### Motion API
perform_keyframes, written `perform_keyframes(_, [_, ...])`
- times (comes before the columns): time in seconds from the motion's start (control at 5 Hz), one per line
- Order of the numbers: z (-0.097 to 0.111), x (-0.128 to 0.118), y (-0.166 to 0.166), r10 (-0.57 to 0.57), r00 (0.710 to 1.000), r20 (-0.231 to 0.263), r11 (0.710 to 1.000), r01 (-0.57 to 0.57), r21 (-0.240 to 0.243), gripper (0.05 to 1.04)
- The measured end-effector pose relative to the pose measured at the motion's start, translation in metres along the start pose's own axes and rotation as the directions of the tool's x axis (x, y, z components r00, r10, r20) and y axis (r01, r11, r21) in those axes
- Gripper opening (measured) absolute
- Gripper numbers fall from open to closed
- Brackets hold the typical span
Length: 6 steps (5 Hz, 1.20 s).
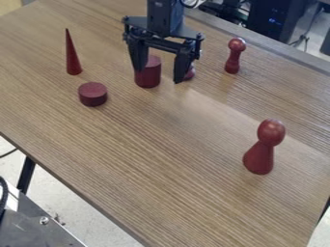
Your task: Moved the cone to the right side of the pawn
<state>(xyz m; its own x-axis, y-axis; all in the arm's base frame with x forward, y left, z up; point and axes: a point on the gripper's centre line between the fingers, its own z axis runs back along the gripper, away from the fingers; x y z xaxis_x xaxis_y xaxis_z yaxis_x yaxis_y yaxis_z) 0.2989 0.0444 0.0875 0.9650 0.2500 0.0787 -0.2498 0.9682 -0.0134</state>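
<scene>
Hanging in from twelve o'clock on a dial centred on the view, the single black hand (159,76) is open, its two fingers spread wide with a gap between them, and nothing is gripped! Six red pieces are out on the wooden table (161,159), so let's count them round. One cone (73,60), point up, stands between ten and eleven o'clock, well apart from both pawns. Two cylinders: the short cylinder (93,94) sits at ten, just below the cone, and the taller cylinder (149,77) is close to twelve, partly covered by the hand. Then one rounded piece (189,73), mostly hidden behind the finger on the one o'clock side; its full shape I can't tell. Two pawns in plain sight, both upright: the small pawn (234,57) just past one, the big pawn (262,149) between three and four. And one dark computer case (274,21) stands beyond the table's edge, towards one.
</scene>
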Motion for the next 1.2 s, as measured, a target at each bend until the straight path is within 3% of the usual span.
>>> perform_keyframes(0.2, [-0.008, -0.003, -0.001, 0.001, 1.0, -0.026, 1.0, -0.001, -0.001, 1.0])
perform_keyframes(0.6, [-0.001, 0.018, 0.029, 0.171, 0.983, 0.059, 0.983, -0.166, -0.08, 1.0])
perform_keyframes(0.8, [0.001, 0.021, 0.045, 0.24, 0.968, 0.072, 0.969, -0.234, -0.076, 1.0])
perform_keyframes(1.0, [0.012, 0.022, 0.072, 0.406, 0.911, 0.069, 0.914, -0.404, -0.041, 1.0])
perform_keyframes(1.2, [0.023, 0.025, 0.083, 0.621, 0.784, 0.011, 0.784, -0.621, 0.011, 1.0])
